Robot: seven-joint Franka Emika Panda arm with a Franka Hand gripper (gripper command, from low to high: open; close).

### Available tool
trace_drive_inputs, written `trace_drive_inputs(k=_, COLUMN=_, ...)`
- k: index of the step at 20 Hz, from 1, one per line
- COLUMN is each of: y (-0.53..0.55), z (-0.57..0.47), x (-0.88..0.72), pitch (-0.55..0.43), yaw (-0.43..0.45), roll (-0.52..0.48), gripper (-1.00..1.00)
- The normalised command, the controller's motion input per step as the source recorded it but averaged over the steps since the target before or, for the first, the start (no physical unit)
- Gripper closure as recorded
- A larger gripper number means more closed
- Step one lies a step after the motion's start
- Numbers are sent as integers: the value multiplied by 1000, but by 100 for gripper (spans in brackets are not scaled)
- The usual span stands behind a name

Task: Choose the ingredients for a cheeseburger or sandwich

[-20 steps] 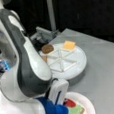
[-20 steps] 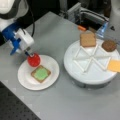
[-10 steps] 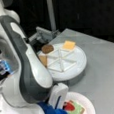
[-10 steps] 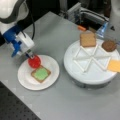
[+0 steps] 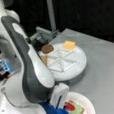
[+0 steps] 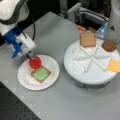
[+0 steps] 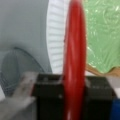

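My gripper [image 6: 32, 59] is shut on the red tomato slice [image 6: 35, 62], holding it over the white paper plate [image 6: 51, 75] just above the far-left corner of the sandwich stack. That stack is a toast square with green lettuce [image 6: 41, 74] on top. In the wrist view the tomato slice [image 7: 74, 62] stands edge-on between the dark fingers [image 7: 47, 96], with lettuce [image 7: 102, 37] to its right. On the divided white tray [image 6: 87, 75] lie a second toast square [image 6: 88, 39], a dark round patty [image 6: 109, 45] and an orange cheese square [image 6: 114, 65].
The arm's white and grey body [image 5: 30, 73] fills a front view's left and hides part of the paper plate [image 5: 86, 103]. Dark equipment and an orange item [image 6: 81, 28] sit behind the tray. Grey table [image 6: 62, 100] lies in front.
The gripper has carried the tomato slice down toward the lettuce on the plate. The tray pieces have not moved.
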Motion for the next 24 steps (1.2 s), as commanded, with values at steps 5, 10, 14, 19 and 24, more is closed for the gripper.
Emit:
trace_drive_inputs(k=5, y=-79, z=-113, x=159, pitch=-4, yaw=197, roll=-150, gripper=100)
trace_drive_inputs(k=10, y=-35, z=-74, x=174, pitch=-26, yaw=162, roll=-136, gripper=100)
trace_drive_inputs(k=14, y=4, z=-57, x=159, pitch=-26, yaw=148, roll=-104, gripper=100)
trace_drive_inputs(k=19, y=28, z=-94, x=131, pitch=-28, yaw=125, roll=-73, gripper=100)
trace_drive_inputs(k=24, y=46, z=-111, x=97, pitch=-40, yaw=101, roll=-79, gripper=100)
